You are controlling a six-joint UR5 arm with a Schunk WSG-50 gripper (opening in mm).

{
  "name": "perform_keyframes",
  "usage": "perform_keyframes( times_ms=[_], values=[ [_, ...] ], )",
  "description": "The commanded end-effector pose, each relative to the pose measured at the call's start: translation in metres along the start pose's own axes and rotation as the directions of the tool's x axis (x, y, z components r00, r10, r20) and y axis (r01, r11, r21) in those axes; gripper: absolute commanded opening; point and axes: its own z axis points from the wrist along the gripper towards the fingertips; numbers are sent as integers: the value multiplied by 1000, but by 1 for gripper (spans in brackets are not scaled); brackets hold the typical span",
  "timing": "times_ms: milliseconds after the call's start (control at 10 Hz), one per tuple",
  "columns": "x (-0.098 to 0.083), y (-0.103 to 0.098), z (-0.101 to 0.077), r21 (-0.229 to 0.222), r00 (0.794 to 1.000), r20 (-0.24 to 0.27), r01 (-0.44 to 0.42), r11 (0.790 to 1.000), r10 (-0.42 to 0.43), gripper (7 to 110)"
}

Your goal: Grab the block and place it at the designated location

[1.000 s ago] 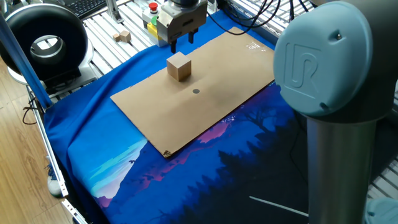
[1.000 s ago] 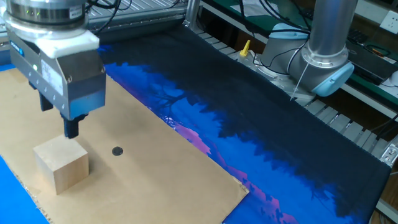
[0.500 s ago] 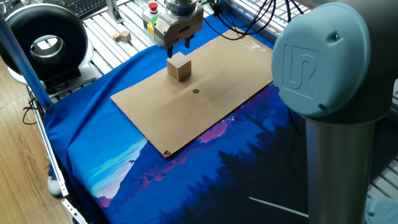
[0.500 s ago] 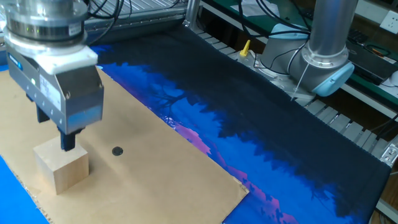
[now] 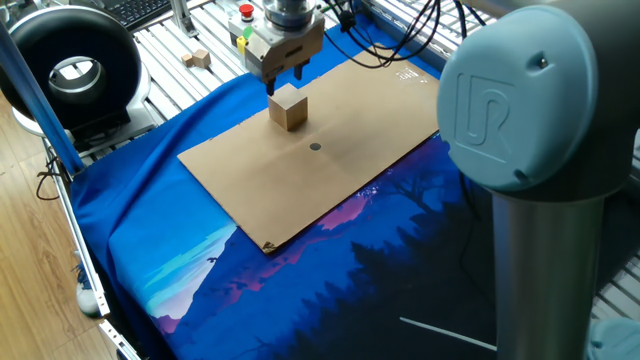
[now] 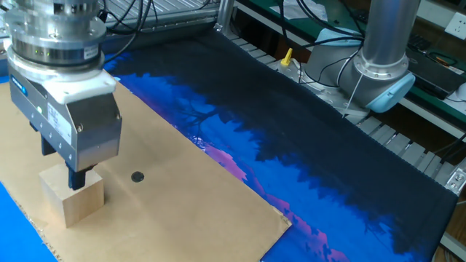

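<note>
Right now your gripper (image 5: 285, 78) hangs low over the block (image 5: 287, 107), jaws spread and holding nothing, one fingertip (image 6: 76, 179) level with its top face, while the block sits on the cardboard sheet (image 5: 330, 190) near the dark dot (image 5: 315, 147), apart from it.

We see the gripper (image 5: 285, 79) (image 6: 61, 164) pointing straight down, wrist vertical, fingers spread apart with a clear gap between them. Two dark fingertips show below the metal body. Arm's grey base joint (image 6: 378, 69) stands well apart.
</note>
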Motion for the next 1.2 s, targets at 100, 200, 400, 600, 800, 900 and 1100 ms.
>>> perform_keyframes(
  times_ms=[100, 200, 400, 600, 800, 900, 1100],
  values=[
    [-1, -6, 10, 22, 1000, 21, -8, 1000, 8, 66],
    [-1, -10, 13, 27, 1000, 26, 0, 1000, -1, 66],
    [-2, -12, 18, 27, 999, 40, 2, 1000, -3, 66],
    [-3, -3, 17, 12, 999, 46, 5, 1000, -6, 66],
    [2, 11, -1, 2, 1000, 27, -5, 1000, 5, 66],
    [2, 13, -7, -2, 1000, 24, -6, 1000, 6, 66],
    [0, 14, -2, -7, 1000, 30, -4, 1000, 5, 66]
  ],
)
